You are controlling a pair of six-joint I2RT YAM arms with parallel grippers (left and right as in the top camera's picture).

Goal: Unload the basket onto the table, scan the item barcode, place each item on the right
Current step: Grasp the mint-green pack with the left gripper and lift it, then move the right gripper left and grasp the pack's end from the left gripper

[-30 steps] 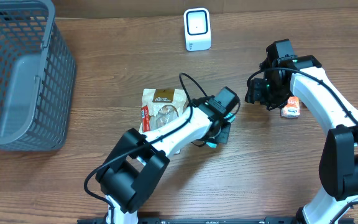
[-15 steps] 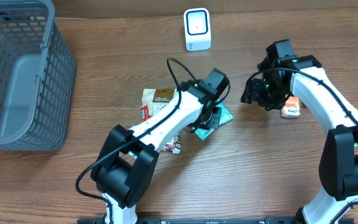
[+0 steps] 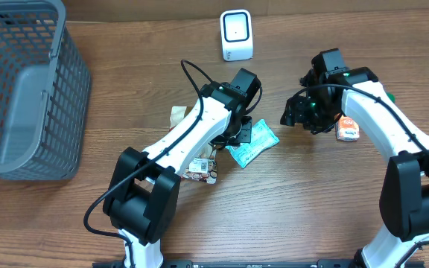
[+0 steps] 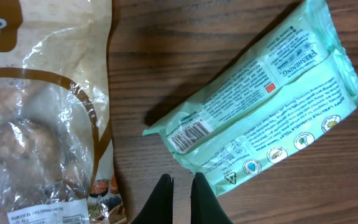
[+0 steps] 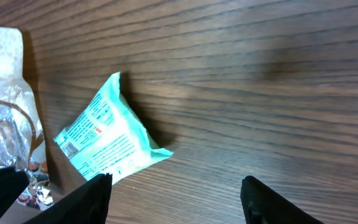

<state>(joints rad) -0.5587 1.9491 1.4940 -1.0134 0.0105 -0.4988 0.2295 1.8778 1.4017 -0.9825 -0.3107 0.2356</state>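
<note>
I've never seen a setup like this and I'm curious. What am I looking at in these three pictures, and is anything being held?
Two white robot arms sit at a wooden table, each ending in a two-finger gripper. One picture looks down from above. The other two come from a camera on each wrist, so dark fingers show at the bottom edge. On the table lie a teal packet with its barcode facing up, a clear snack bag, a small orange and white item, a grey basket and a small white device, possibly the scanner. The left gripper is shut close by the packet, gripping nothing. The right gripper is open and empty.
</note>
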